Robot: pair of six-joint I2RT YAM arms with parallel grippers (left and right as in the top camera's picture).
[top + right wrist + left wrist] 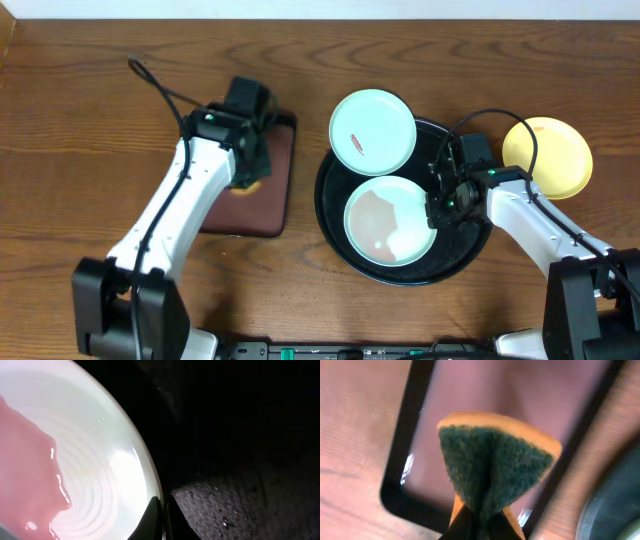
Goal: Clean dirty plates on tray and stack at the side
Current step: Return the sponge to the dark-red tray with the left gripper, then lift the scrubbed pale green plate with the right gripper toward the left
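Observation:
A mint-green plate (390,220) with a large reddish smear lies on the round black tray (470,255). My right gripper (437,205) is shut on its right rim; the right wrist view shows the fingers (161,515) pinching the plate's edge (125,460). A second mint plate (372,130) with a small smear rests on the tray's upper-left rim. The yellow plate (548,156) lies on the table to the right of the tray. My left gripper (245,165) is shut on an orange sponge with a dark green pad (492,460), over the reddish-brown tray (262,195).
The reddish-brown rectangular tray (485,390) with a black rim lies left of the black tray. The wooden table (80,120) extends to the left and behind. Cables run from both arms.

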